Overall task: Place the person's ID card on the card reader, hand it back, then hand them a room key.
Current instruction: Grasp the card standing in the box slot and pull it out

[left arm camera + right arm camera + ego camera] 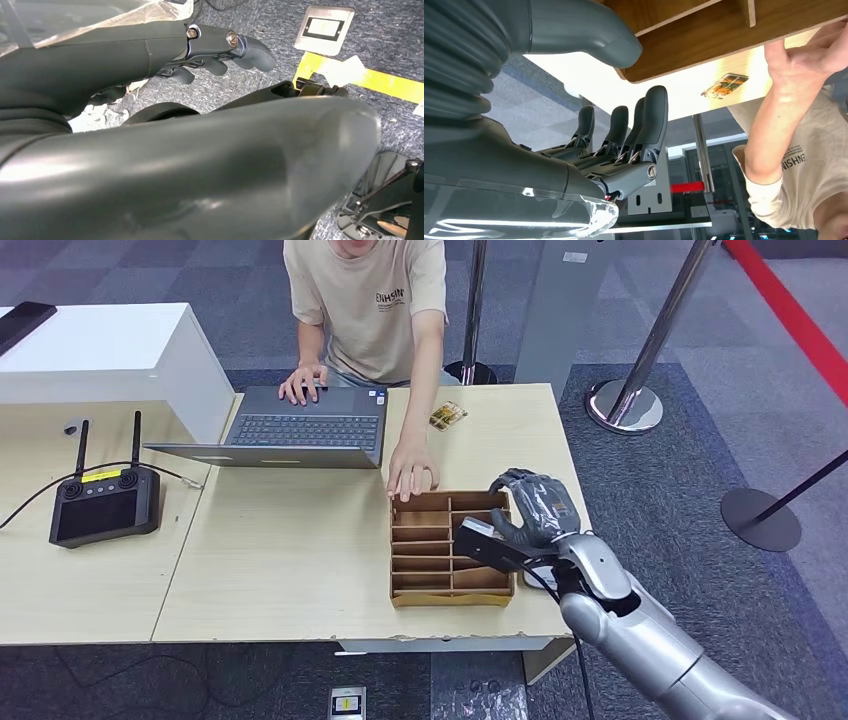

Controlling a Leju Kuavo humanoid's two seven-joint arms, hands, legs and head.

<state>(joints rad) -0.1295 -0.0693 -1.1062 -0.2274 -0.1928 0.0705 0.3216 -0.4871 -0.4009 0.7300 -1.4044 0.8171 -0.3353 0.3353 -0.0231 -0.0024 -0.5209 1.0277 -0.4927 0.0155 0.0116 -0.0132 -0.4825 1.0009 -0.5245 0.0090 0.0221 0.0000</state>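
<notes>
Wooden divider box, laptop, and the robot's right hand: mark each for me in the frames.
wooden divider box [452, 592], head view, on its near front wall.
laptop [305, 430], head view, on the keyboard.
right hand [537, 508], head view, on the back of the hand, beside the box's right wall.

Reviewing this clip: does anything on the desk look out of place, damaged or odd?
Nothing looks spilled or damaged. One small oddity: a small yellowish patterned card lies loose and skewed on the light wooden desk, beyond the compartmented wooden tray, away from the robot's right hand, which hovers open beside the tray.
</notes>
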